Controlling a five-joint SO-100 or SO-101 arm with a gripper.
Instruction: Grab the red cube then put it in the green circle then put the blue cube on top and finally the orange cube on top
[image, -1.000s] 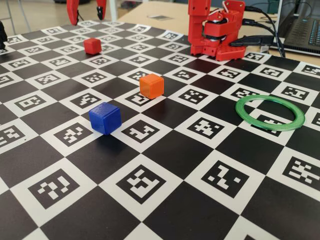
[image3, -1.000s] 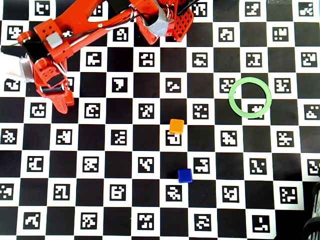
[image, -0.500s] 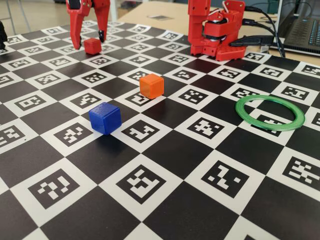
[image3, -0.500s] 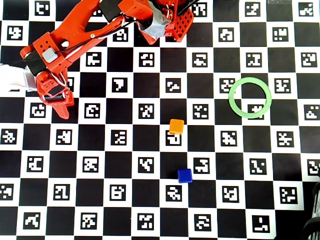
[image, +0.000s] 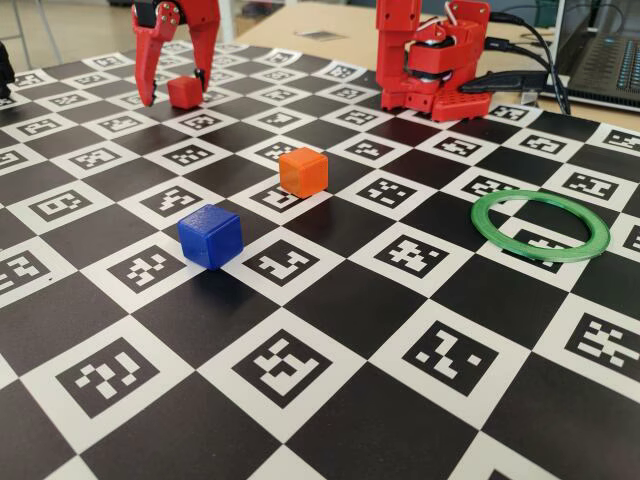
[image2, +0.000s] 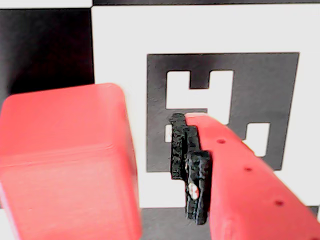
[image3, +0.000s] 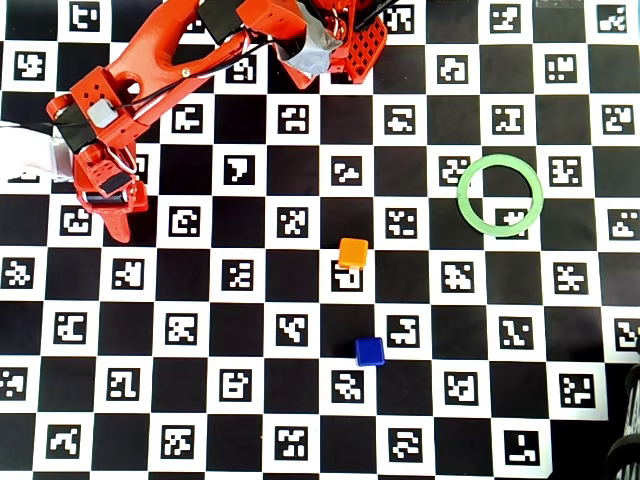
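Note:
The red cube (image: 185, 92) sits at the far left of the board in the fixed view. My gripper (image: 176, 92) is open and down around it, one finger on each side. In the wrist view the red cube (image2: 65, 160) fills the left, and a narrow gap separates it from the black finger pad (image2: 192, 170); the other finger is out of frame. In the overhead view the gripper (image3: 108, 215) hides part of the cube. The orange cube (image: 302, 170) (image3: 352, 252) and blue cube (image: 210, 236) (image3: 370, 350) stand mid-board. The green circle (image: 540, 252) (image3: 463, 200) lies flat at the right with nothing inside it.
The board is a black-and-white checker mat (image: 330, 300) printed with marker squares. The arm's red base (image: 430, 60) stands at the far edge, with cables and a laptop (image: 605, 50) behind it at the right.
The gripper came down from above the board and now straddles the red cube. The cubes and ring have not moved.

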